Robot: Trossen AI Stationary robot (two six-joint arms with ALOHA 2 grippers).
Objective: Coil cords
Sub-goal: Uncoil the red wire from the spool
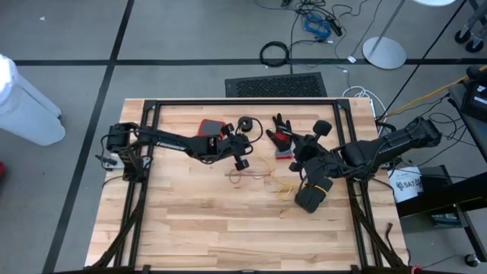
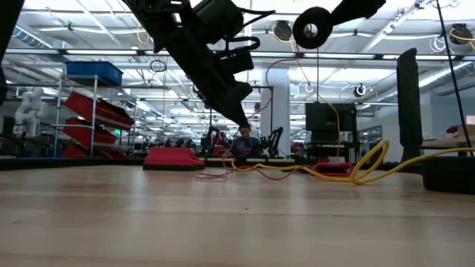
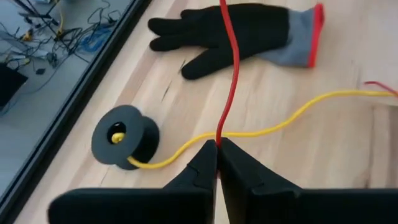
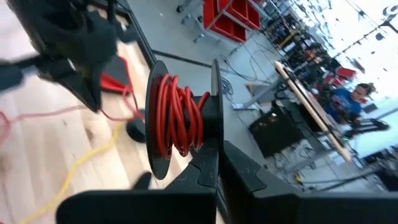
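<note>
We see the left gripper (image 3: 217,149) over the middle of the wooden table (image 1: 228,236), fingers pinched together on the red cord (image 3: 231,74). From the pinch the cord runs up and away across a black glove (image 3: 236,34) with a grey cuff and red edge, lying flat on the wood.

The yellow cord (image 3: 273,124) passes just beyond the left fingertips. One end goes into a small black reel (image 3: 124,134) lying on the table near its dark frame rail (image 3: 93,74); the other trails off across the boards. In the high view both cords lie in loose loops (image 1: 262,179) between the two arms.

The right gripper (image 4: 217,149) is raised off the table, fingers closed on a second black reel (image 4: 180,115) wound with several turns of red cord. In the low view this reel (image 2: 312,28) hangs high above the tabletop, while yellow (image 2: 371,167) and red strands sprawl along the far surface.

A red object (image 1: 211,127) sits on the table beside the left arm, and a black block (image 1: 310,198) lies near the right arm.

A person (image 4: 348,99) in a blue top shows in the room beyond the table.
</note>
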